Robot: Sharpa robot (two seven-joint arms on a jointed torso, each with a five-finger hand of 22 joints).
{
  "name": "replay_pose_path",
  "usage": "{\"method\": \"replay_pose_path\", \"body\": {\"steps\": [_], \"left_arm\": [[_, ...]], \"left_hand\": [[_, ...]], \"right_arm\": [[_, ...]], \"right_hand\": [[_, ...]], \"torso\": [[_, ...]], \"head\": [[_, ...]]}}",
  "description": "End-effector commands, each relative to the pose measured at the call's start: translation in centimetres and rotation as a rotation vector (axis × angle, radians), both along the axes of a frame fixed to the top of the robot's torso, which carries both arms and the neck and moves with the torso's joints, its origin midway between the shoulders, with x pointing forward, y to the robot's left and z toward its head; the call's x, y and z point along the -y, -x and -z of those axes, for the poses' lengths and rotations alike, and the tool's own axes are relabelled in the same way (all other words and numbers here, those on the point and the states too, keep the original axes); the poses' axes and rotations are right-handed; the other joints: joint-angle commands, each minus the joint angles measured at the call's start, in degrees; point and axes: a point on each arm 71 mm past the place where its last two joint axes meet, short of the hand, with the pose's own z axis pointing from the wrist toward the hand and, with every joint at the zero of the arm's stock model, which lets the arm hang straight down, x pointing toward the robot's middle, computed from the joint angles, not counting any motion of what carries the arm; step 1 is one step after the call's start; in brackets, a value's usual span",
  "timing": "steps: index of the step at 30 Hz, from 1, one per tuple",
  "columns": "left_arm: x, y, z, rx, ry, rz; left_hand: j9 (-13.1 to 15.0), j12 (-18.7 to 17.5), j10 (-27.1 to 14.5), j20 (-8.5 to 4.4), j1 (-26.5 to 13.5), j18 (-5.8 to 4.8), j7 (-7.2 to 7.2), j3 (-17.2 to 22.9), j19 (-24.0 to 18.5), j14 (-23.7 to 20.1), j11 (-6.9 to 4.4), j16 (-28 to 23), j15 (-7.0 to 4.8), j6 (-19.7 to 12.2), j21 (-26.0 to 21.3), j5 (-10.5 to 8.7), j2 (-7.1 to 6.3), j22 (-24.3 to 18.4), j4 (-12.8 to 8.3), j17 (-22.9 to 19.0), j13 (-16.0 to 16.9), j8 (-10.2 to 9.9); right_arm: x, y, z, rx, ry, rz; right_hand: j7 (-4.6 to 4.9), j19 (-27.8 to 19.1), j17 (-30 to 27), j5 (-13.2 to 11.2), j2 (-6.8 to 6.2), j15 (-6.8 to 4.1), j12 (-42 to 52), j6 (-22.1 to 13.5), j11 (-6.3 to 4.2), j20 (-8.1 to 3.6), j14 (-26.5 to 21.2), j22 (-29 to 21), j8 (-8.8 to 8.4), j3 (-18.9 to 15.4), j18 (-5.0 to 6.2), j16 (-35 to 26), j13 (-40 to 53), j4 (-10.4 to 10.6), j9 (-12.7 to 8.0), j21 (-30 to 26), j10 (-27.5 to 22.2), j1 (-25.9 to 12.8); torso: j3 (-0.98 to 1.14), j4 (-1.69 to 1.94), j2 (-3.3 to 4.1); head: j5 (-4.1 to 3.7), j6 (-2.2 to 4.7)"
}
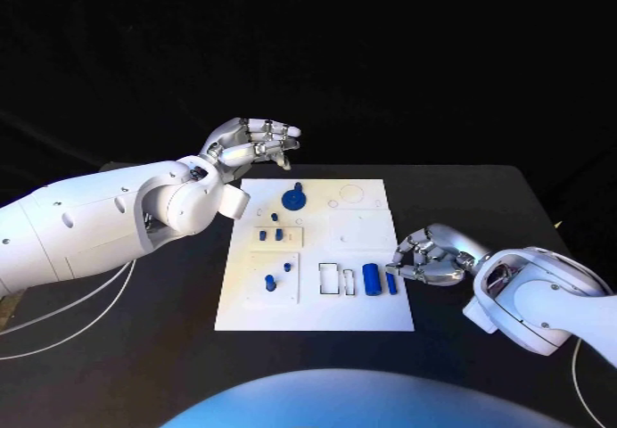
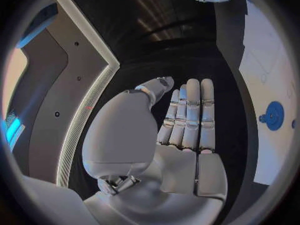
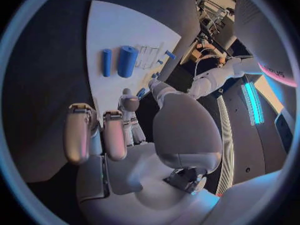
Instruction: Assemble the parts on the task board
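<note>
The task board (image 1: 315, 294), a flat white rectangular plate, lies in the middle of the black table (image 1: 128, 357). Near its front edge, the right hand (image 1: 431, 257) hovers raised just beside the board's right rim, silver fingers curled in with nothing in them that the views show. Just left of it on the board lie a thick blue cylinder (image 1: 370, 279) and a thinner blue pin (image 1: 390, 283), side by side and lengthwise; the right wrist view shows them too (image 3: 127, 61) (image 3: 107, 62). Beside them sit slim rectangular outlines, then two small blue pieces (image 1: 270, 283) on the left side. Farther back, two short blue pegs (image 1: 270, 235) stand upright. Beyond those is a round blue disc with a knob (image 1: 296, 198). Past the board's far left corner, the left hand (image 1: 253, 140) hovers raised, empty, fingers loosely bent; its wrist view shows them straight and together (image 2: 187, 120).
</note>
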Motion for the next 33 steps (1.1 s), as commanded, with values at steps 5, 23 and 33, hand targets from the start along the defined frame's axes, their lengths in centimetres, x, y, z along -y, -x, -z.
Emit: {"method": "replay_pose_path", "body": {"steps": [5, 23, 33], "left_arm": [[0.3, 0.1, -0.1, 0.008, 0.009, 0.017], [0.2, 0.2, -0.1, 0.004, 0.009, 0.022], [0.1, 0.2, -0.1, 0.0, 0.007, 0.023]], "left_hand": [[0.1, 0.3, -0.3, 0.23, -0.2, 0.74, 0.15, -0.4, 0.0, -0.4, -0.14, -0.1, 0.13, -0.4, -0.3, 0.21, 0.04, -0.1, 0.0, -0.1, 0.0, -0.3], [0.1, 0.3, -0.4, 0.24, -0.3, 0.73, 0.21, -0.4, 0.0, -0.4, -0.09, -0.1, 0.16, -0.6, -0.4, 0.24, 0.06, -0.1, 0.0, -0.1, 0.0, -0.4], [0.1, 0.3, -0.4, 0.24, -0.2, 0.73, 0.21, -0.4, 0.0, -0.4, -0.09, -0.1, 0.16, -0.6, -0.4, 0.26, 0.1, -0.1, 0.0, -0.1, 0.0, -0.4]], "right_arm": [[-0.8, 0.1, 0.6, 0.041, 0.148, 0.01], [-3.5, -0.4, 3.0, 0.051, 0.197, -0.035], [-4.4, -0.6, 3.8, 0.043, 0.223, -0.058]], "right_hand": [[-0.19, 1.5, 0.1, -0.5, -0.18, -0.19, 0.7, -0.4, -0.1, 0.25, 3.2, 10.2, 0.72, -1.4, -0.83, 0.4, 1.1, 2.0, 0.6, 0.4, 0.4, -0.3], [-0.25, 1.4, -0.2, -0.6, -0.38, -0.24, 0.9, -0.5, -0.15, 0.21, 3.1, 10.1, 1.03, -2.4, -0.76, 0.3, 1.8, 2.2, 1.2, 0.0, 0.4, 1.6], [-0.32, 1.3, -0.4, -0.9, -0.31, -0.26, 1.1, -0.2, -0.2, 0.21, 3.1, 10.1, 1.28, -2.9, -0.72, 0.2, 2.2, 2.5, 1.4, -0.1, 0.5, 1.6]], "torso": [[-0.16, 0.08, 0.04], [-0.05, 0.14, 0.1], [-0.06, 0.11, 0.13]], "head": [[-0.38, 0.04], [-0.2, 0.1], [0.11, 0.07]]}}
